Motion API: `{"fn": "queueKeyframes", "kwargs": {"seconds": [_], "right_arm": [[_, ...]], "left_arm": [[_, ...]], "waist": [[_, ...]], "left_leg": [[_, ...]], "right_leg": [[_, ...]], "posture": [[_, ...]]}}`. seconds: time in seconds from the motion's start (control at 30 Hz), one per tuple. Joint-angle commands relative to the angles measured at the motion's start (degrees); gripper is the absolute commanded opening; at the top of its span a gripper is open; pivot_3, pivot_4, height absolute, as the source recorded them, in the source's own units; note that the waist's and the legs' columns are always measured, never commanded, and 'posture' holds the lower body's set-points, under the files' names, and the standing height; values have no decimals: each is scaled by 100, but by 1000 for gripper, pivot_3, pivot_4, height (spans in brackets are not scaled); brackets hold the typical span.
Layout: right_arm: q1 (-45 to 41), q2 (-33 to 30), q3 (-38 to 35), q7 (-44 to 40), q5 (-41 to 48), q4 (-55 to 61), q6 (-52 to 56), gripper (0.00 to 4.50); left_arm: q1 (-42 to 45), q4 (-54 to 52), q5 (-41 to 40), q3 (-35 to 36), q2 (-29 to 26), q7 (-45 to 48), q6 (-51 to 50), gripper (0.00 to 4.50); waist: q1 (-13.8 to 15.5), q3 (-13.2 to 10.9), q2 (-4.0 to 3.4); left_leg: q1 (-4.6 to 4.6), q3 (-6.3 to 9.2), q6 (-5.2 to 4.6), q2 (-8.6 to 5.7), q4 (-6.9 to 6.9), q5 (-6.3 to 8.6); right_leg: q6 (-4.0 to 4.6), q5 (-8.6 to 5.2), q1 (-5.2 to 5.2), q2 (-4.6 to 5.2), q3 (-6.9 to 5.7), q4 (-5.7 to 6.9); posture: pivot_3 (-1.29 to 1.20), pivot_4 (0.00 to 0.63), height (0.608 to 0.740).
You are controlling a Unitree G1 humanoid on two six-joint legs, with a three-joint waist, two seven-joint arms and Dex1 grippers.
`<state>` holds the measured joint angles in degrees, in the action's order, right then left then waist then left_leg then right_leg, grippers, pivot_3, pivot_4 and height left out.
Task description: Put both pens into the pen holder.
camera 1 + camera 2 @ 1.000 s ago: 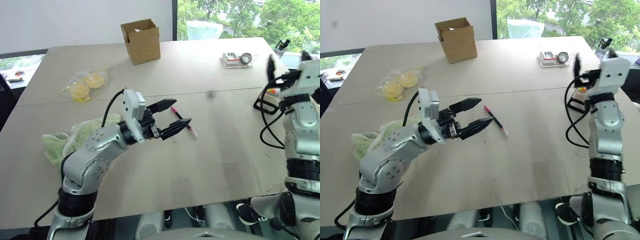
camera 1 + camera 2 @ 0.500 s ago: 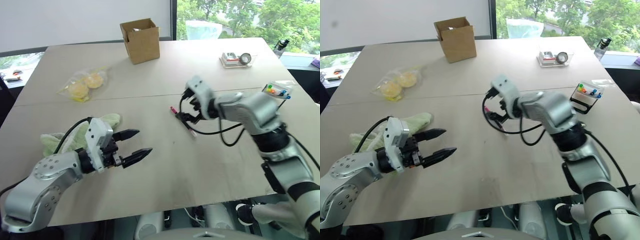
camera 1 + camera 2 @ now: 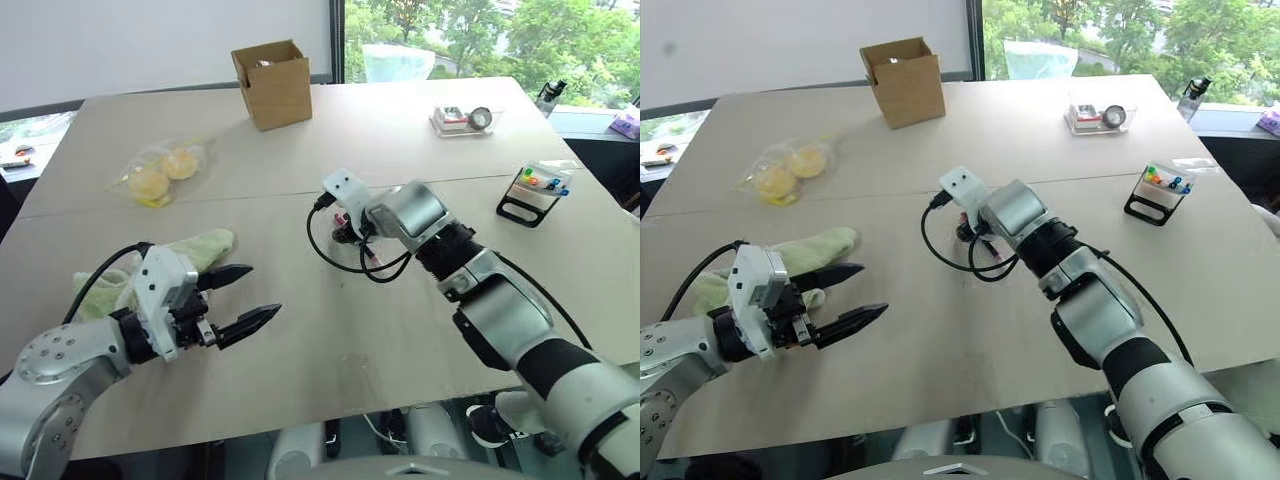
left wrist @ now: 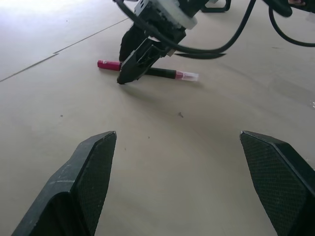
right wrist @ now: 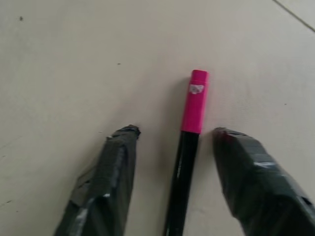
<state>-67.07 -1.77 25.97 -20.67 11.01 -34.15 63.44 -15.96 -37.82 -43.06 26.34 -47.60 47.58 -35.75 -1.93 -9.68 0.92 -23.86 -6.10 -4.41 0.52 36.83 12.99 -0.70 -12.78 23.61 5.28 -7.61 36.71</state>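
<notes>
On the table, right gripper (image 5: 170,187) straddles pink-ended pen (image 5: 189,147), unclosed; left gripper (image 3: 243,300) spread.

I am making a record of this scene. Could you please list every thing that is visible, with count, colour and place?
pen: one, black with pink end, table centre, between the right fingers
pen holder: one, black frame, right side
cardboard box: one, brown, far centre
clear tray: one, far right
bag of yellow items: one, far left
green cloth: one, near left
table: one, beige
left gripper: fingers open, near left
right gripper: fingers apart astride the pen
</notes>
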Motion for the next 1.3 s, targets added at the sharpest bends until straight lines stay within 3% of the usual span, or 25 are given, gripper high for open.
{"fn": "queueKeyframes", "kwargs": {"seconds": [0.03, 0.1, 0.13, 0.23, 0.37, 0.47, 0.63, 0.77, 1.0, 1.3], "right_arm": [[-22, 14, 70, -216, -266, -248, 6, 1313], [7, -112, -21, -275, -307, -101, 106, 131], [60, -254, -65, -343, -312, 64, 172, 38], [366, -732, -490, -503, -120, 909, 454, 38], [951, -1240, -1981, -512, 441, 2591, 370, 38], [1256, -1215, -3939, -661, 1467, 3373, -901, 38], [1275, -1582, -5298, 25, 1587, 3471, -2421, 38], [1969, -2026, -5264, 30, 711, 3430, -4630, 38], [2548, -1805, -5260, 828, -61, 2046, -7439, 38], [2680, -1688, -4974, 1208, -249, 868, -8808, 38]], "left_arm": [[116, -138, -129, 165, 37, -56, 86, 4227], [220, -129, -170, 118, 43, -91, 61, 4227], [280, -124, -177, 76, 49, -107, 54, 4227], [473, -98, -211, -53, 90, -178, 27, 4227], [774, -57, -251, -266, 159, -289, -10, 4227], [1174, 17, -251, -553, 284, -458, -28, 4227], [2099, 222, -224, -1098, 661, -787, -28, 4227], [3003, 601, 166, -1789, 1269, -1134, 169, 4227], [3536, 832, 512, -2497, 1931, -1229, 325, 4227], [3384, 716, 589, -2389, 1877, -1227, 343, 4227]], "waist": [[-11, 6, 4], [3, 5, 4], [16, 5, 3], [127, 4, 1], [152, 10, 13], [113, 2, 0], [153, 5, 4], [171, 5, 4], [106, 5, 5], [127, 3, 3]], "left_leg": [[6, 2, 7, 1, -2, -4], [6, 6, 12, 2, -3, -7], [5, 7, 12, 2, -3, -7], [-2, 7, 11, -2, -4, -7], [-41, 10, 10, -6, -5, -7], [-63, 13, 6, -7, -2, -9], [-57, 30, -18, -2, -5, -23], [-54, 26, -20, -6, 0, -24], [-6, -8, -21, 0, 4, -25], [11, -28, -21, 9, 3, -25]], "right_leg": [[-1, -1, -2, 0, -1, 3], [1, 0, -2, 0, -2, 4], [2, 0, -2, 0, -2, 4], [9, 5, 0, 5, -2, -2], [22, 14, 13, 8, -11, -24], [19, 16, 24, 4, -20, -28], [19, 15, 12, -12, -39, -25], [17, 14, 6, -11, -35, -29], [11, 12, -14, -19, 12, -5], [9, 9, -16, -22, 40, 0]], "posture": [[0, 150, 740], [0, 150, 740], [0, 150, 740], [0, 150, 740], [0, 150, 740], [0, 150, 740], [0, 150, 740], [0, 150, 740], [0, 150, 740], [0, 150, 740]]}}
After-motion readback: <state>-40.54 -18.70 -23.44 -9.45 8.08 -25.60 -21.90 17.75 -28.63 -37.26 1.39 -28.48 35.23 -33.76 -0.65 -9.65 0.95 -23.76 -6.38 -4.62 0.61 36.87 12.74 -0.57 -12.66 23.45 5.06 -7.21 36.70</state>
